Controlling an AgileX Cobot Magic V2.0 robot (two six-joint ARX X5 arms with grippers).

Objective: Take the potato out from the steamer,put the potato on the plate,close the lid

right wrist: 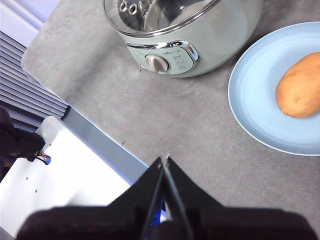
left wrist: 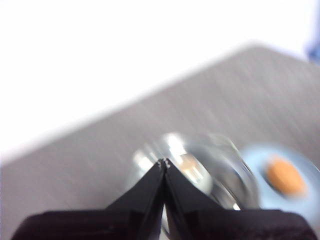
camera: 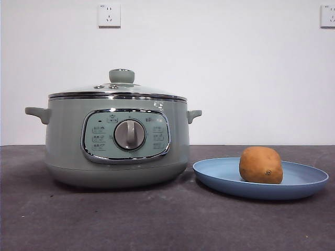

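The sage-green steamer (camera: 115,144) stands at the left of the front view with the glass lid (camera: 118,90) seated on its rim. The orange-brown potato (camera: 260,164) lies on the light-blue plate (camera: 309,180) to the steamer's right. My left gripper (left wrist: 164,162) is shut and empty, high above the lidded steamer (left wrist: 220,167) in a blurred view, with the potato (left wrist: 285,176) beside it. My right gripper (right wrist: 163,160) is shut and empty, high above the table's front edge, well away from the steamer (right wrist: 200,40), plate (right wrist: 250,105) and potato (right wrist: 301,86). Neither arm shows in the front view.
The grey table (camera: 157,219) has bare room in front of the steamer and plate. A white wall with two sockets (camera: 109,14) stands behind. The right wrist view shows the table's front edge and a white base (right wrist: 60,175) below it.
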